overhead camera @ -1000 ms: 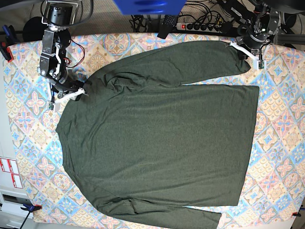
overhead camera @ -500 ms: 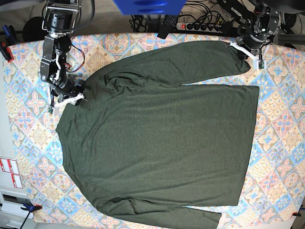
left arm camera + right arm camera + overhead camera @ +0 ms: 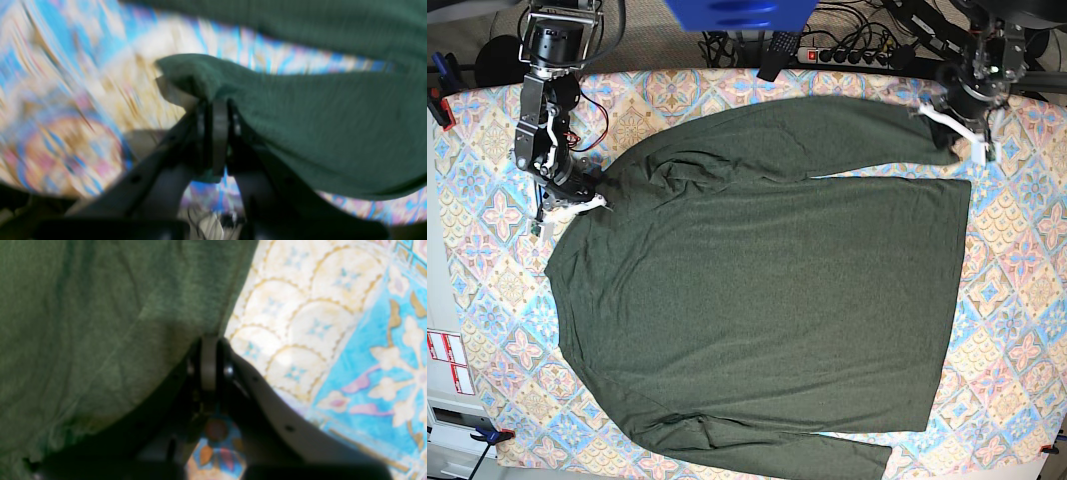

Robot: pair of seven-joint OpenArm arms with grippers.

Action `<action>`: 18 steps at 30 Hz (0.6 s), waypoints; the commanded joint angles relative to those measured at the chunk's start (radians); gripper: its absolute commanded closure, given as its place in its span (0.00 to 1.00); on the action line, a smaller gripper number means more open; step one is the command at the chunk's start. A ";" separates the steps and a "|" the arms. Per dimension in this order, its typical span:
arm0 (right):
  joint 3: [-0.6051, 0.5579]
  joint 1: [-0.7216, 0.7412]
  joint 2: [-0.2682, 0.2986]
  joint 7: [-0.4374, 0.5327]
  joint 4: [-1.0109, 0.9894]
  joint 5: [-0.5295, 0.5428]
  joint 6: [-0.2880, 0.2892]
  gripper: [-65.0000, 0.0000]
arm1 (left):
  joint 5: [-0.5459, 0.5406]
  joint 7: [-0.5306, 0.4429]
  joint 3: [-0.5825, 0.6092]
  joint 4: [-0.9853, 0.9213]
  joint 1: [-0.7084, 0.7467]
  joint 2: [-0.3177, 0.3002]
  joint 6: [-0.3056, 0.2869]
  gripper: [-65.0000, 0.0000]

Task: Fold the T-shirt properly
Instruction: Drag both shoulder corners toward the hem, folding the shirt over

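The dark olive-green T-shirt (image 3: pixel 757 300) lies spread flat on the patterned tablecloth (image 3: pixel 1017 300), one long sleeve running along the far side to the upper right. My left gripper (image 3: pixel 959 128) is at that sleeve's end. In the left wrist view it (image 3: pixel 213 100) is shut on the cuff (image 3: pixel 200 76), which is lifted off the cloth. My right gripper (image 3: pixel 570 205) is at the shirt's upper left corner. In the right wrist view it (image 3: pixel 208 340) is shut on the shirt's edge (image 3: pixel 83 323). The other sleeve lies along the near edge (image 3: pixel 827 455).
A power strip (image 3: pixel 847 55) and cables lie behind the table's far edge. A blue object (image 3: pixel 737 12) hangs at top centre. Red-and-white labels (image 3: pixel 447 360) and a clamp (image 3: pixel 487 432) sit at the left edge.
My left gripper has moved right and a little nearer, drawing the sleeve end with it. My right gripper has shifted only slightly at the shirt's corner.
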 commanded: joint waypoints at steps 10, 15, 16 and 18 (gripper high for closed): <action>0.001 0.017 0.008 0.010 0.117 0.006 0.007 1.00 | -0.001 -0.015 -0.047 0.064 -0.139 -0.011 -0.002 1.00; 0.001 0.017 0.008 0.010 0.117 0.006 0.007 1.00 | 0.000 -0.015 -0.047 0.037 -0.243 -0.011 0.003 1.00; 0.001 0.017 0.008 0.010 0.117 0.006 0.007 1.00 | 0.000 -0.015 -0.047 0.028 -0.260 -0.011 0.003 1.00; 0.001 0.019 0.008 0.010 0.117 0.006 0.007 1.00 | 0.000 -0.015 -0.047 0.007 -0.297 -0.011 0.004 1.00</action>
